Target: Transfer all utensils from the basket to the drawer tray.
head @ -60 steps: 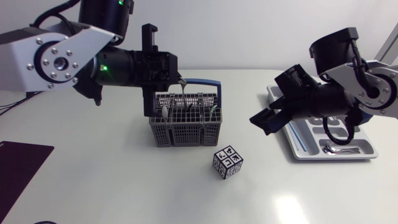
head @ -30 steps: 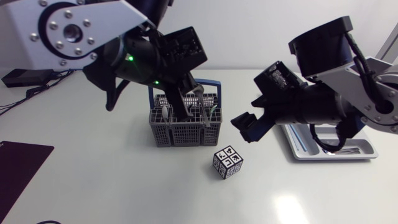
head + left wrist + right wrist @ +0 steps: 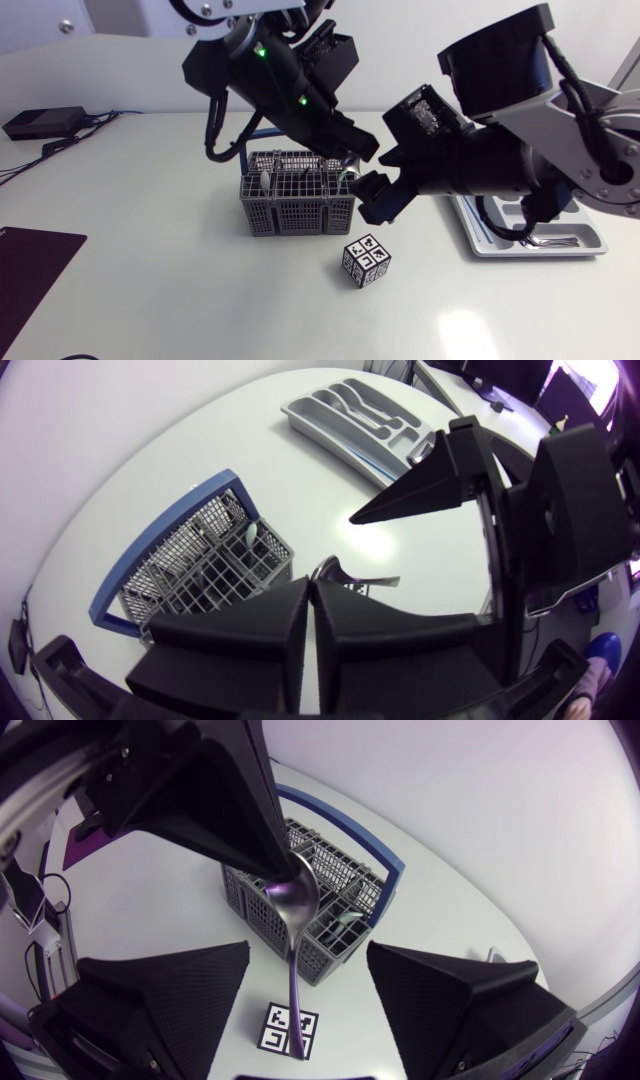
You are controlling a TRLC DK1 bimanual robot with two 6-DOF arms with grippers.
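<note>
Above the white table (image 3: 150, 200), just off the right end of the grey mesh cutlery basket with a blue handle (image 3: 298, 205), the two arms were close together. The left gripper (image 3: 277, 860) had its fingers pressed together on the bowl of a shiny metal spoon (image 3: 296, 902). The left wrist view agreed, showing the two wedges closed with only a bit of the spoon poking out beyond them. The right gripper (image 3: 308, 955) had its fingers wide apart, one on each side of the spoon's handle and neither touching it.

The handover, as I judged it, turned on the spoon's long axis. The bowl sat in the left jaws and the thin handle ran straight away from them into the gap of the right jaws, toward the right wrist (so the right fingers needed only to close across the handle, not to turn). The left hold should be released only once that grip was sure, or the spoon would drop near the black-and-white patterned cube (image 3: 366, 261) lying toward the table's front edge.

The right arm was nearer the grey compartmented drawer tray (image 3: 480, 240) at the table's right edge, where some cutlery already lay. More utensils (image 3: 264, 181) stood in the basket, so the task looked partway along.
</note>
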